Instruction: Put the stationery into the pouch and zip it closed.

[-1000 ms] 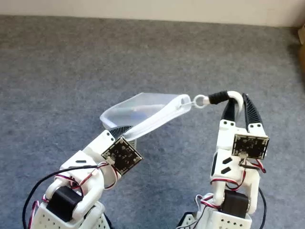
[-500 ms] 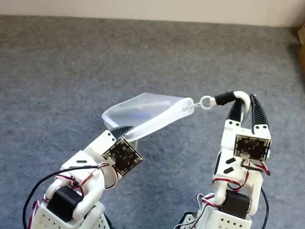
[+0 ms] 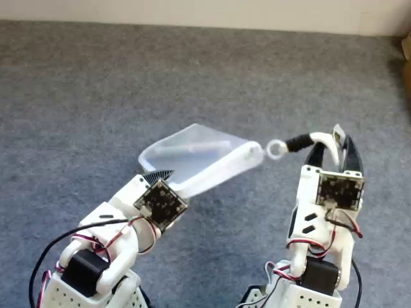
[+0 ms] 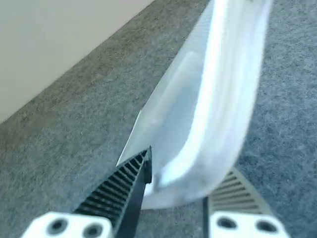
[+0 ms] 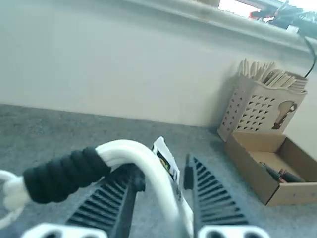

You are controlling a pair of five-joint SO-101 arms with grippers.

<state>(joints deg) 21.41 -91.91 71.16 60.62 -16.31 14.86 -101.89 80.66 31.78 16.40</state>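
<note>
A translucent pouch (image 3: pixel 192 157) hangs above the grey carpet, and faint long shapes show through its wall. My left gripper (image 3: pixel 168 181) is shut on the pouch's near end. In the left wrist view the pouch (image 4: pixel 208 99) runs away from the gripper (image 4: pixel 185 171), pinched between the ribbed fingers (image 4: pixel 121 191). At the pouch's far end sits a small ring (image 3: pixel 276 149) on a white pull cord with a black wrapped section (image 3: pixel 297 142). My right gripper (image 3: pixel 332 146) is shut on that cord (image 5: pixel 138 158), which passes between its fingers (image 5: pixel 210 198).
Grey carpet (image 3: pixel 96 83) covers the table, with a pale wall (image 3: pixel 192 9) along the far edge. Off to the side of the right arm stand a perforated wooden holder (image 5: pixel 257 106) of sticks and an open cardboard box (image 5: pixel 270 168).
My right gripper has drawn the cord and ring to the right and toward the near side. The pouch's far end followed and dropped a little. The left gripper shifted slightly left.
</note>
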